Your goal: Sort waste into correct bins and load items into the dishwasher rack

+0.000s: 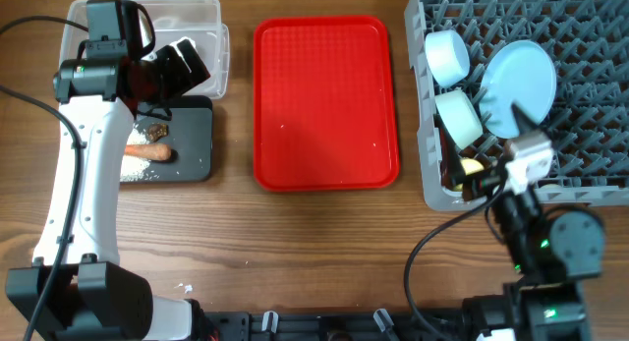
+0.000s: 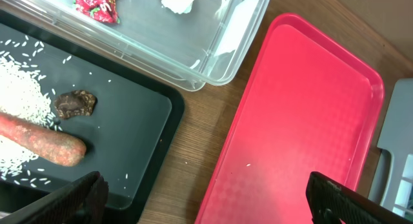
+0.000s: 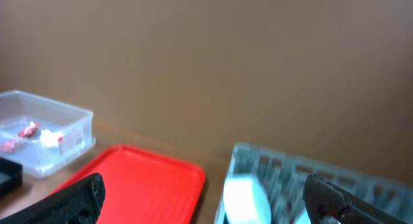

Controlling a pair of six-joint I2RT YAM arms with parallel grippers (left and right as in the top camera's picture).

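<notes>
My left gripper (image 1: 179,66) (image 2: 206,204) is open and empty, above the gap between the black tray (image 1: 192,135) (image 2: 139,121) and the red tray. The black tray holds the carrot piece (image 1: 147,152) (image 2: 42,141), loose rice (image 1: 136,170) (image 2: 22,88) and the brown scrap (image 1: 157,132) (image 2: 74,103). The clear tub (image 1: 201,22) (image 2: 222,56) holds the red wrapper (image 2: 95,6) and white tissue (image 2: 177,0). The rack (image 1: 580,27) holds two bowls (image 1: 447,56) (image 1: 459,118), the plate (image 1: 519,85) and the yellow cup (image 1: 472,168). My right gripper (image 1: 488,180) (image 3: 203,204) is open and empty at the rack's front left.
The flat red tray (image 1: 324,100) (image 2: 290,121) (image 3: 142,185) lies between the bins and the rack, with a few rice grains on it. The right wrist view, blurred, shows the tub (image 3: 45,130), the rack (image 3: 310,179) and a bowl (image 3: 245,198).
</notes>
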